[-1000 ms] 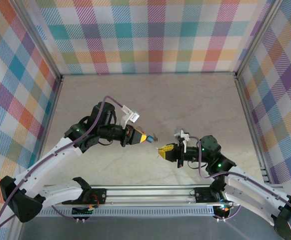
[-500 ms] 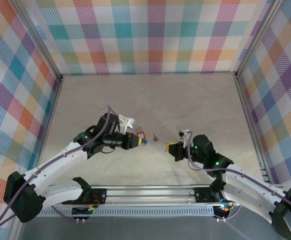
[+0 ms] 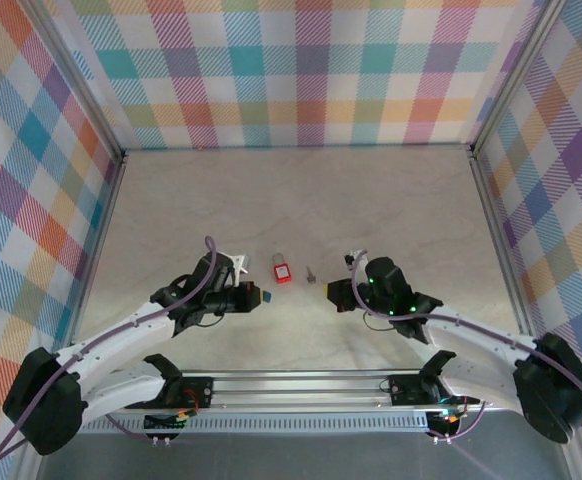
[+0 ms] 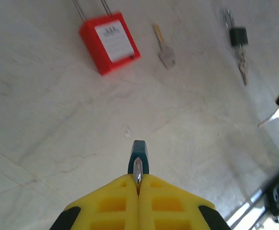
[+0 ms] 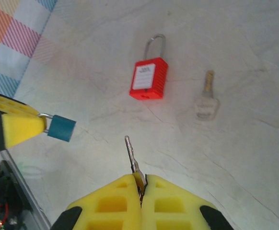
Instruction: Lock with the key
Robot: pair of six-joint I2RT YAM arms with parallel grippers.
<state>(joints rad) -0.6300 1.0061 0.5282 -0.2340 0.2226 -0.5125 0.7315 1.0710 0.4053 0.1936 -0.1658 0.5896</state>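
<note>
Left jaws are clamped on the shackle of a blue padlock (image 4: 139,157), and right jaws pinch a key (image 5: 130,153) to its right. Just beyond both, a red padlock (image 3: 282,270) and 1 loose key (image 3: 311,274) lie side by side on the pale marbled bench (image 3: 301,200). Plaid walls (image 3: 301,70) enclose it.

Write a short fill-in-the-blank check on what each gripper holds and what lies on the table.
The left gripper pinches the small teal padlock by its metal ___.
The right gripper, with ___ fingers, is shut on a thin silver key.
A loose silver key lies on the marbled table beside the ___ plastic padlock.
Missing: shackle; yellow; red.
</note>
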